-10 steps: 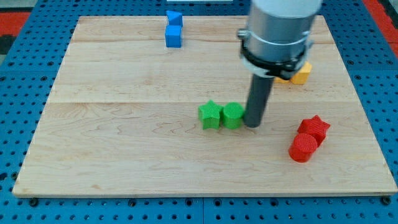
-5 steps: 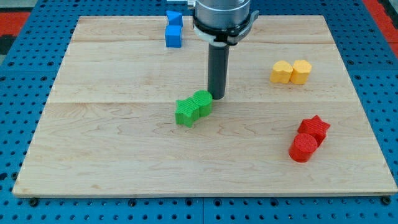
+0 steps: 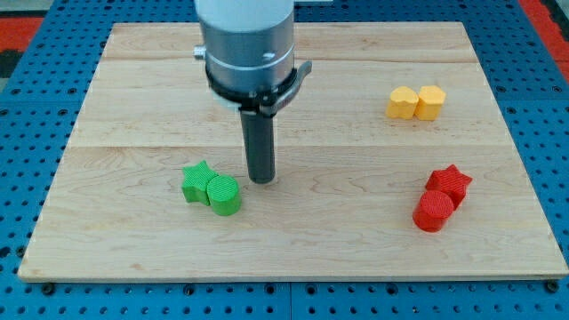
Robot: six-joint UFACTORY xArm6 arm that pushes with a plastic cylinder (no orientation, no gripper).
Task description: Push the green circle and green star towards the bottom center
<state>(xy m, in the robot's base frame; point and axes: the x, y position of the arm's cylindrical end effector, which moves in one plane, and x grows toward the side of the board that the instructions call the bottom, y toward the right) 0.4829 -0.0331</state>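
Now | my tip [image 3: 261, 180] just right of green circle [image 3: 224, 196] | green star [image 3: 197, 180] touching circle | no jaws, rod only

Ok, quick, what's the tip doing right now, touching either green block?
My tip: holding nothing, just right of the green circle and green star, a small gap showing.

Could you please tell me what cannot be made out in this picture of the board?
- Blue blocks: not visible in the camera view; the arm's grey body covers the top of the board.
- Yellow blocks: shapes too small to tell.
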